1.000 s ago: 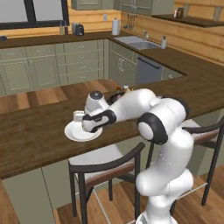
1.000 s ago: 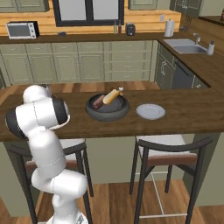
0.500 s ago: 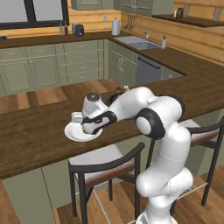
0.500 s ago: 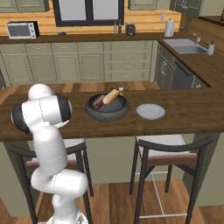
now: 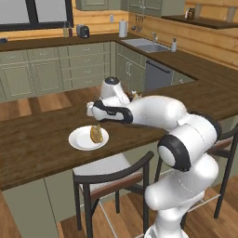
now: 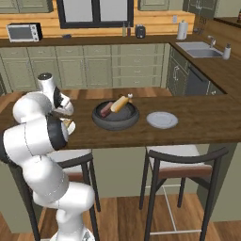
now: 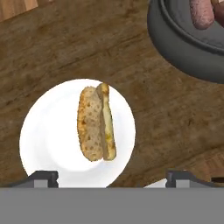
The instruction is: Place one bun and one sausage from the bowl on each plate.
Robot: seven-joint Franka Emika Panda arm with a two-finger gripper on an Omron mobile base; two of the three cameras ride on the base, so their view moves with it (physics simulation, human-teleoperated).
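A bun (image 7: 96, 124) lies on the near white plate (image 7: 43, 144), split lengthwise, its crust speckled golden brown and the cut face pale yellow; in the left base view it sits a little right of the plate's middle (image 5: 96, 134); the plate is flat, round and glossy, resting on the dark wood-grain bench (image 7: 65, 48).

The bowl (image 6: 116, 116) is wide, shallow and dark grey with a thick rounded rim; it stands on the bench between the two plates, near the first one, and its edge shows at the upper right of the hand view (image 7: 183, 48); inside it lie a reddish-brown sausage (image 6: 105, 108) and a second bun (image 6: 120, 103), tan and elongated, leaning up over the rim; the sausage end looks speckled and pinkish up close (image 7: 202, 12).

The second plate (image 6: 162, 119), white and bare, sits just right of the bowl.

The claw (image 7: 113, 176) hangs above the near plate, its two dark tips spread wide apart with nothing between them; the bun lies free below it.

No lettering can be read on anything.
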